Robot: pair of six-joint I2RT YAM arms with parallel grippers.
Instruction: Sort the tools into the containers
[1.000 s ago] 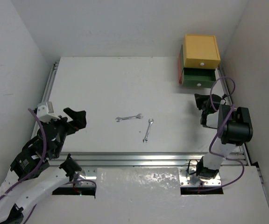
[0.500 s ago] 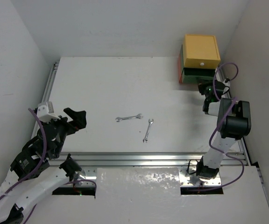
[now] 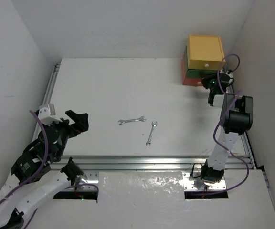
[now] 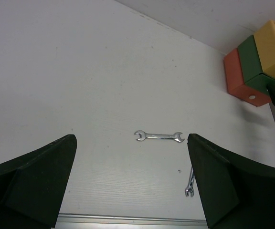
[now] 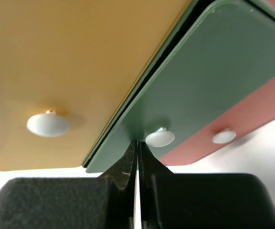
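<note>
Two small silver wrenches lie mid-table, one (image 3: 132, 120) (image 4: 159, 136) flat across and one (image 3: 151, 132) (image 4: 190, 183) nearly lengthwise. At the back right stands a stack of drawers: yellow (image 3: 206, 52) (image 5: 70, 62) on top, green (image 3: 195, 74) (image 5: 209, 71) in the middle, orange-red (image 3: 191, 82) (image 5: 257, 119) at the bottom. My right gripper (image 3: 210, 83) (image 5: 137, 143) is shut with nothing in it. Its tips press the green drawer's front just left of that drawer's white knob (image 5: 160, 138). My left gripper (image 3: 75, 121) (image 4: 130, 143) hangs open at the near left, short of the wrenches.
White walls close the table in on the left, back and right. An aluminium rail (image 3: 152, 160) runs along the near edge. The right arm's purple cable (image 3: 226, 64) loops beside the drawer stack.
The right gripper travelled away from me to the drawer stack, and the green drawer, which stuck out before, now sits pushed in under the yellow one. The left arm stayed still.
</note>
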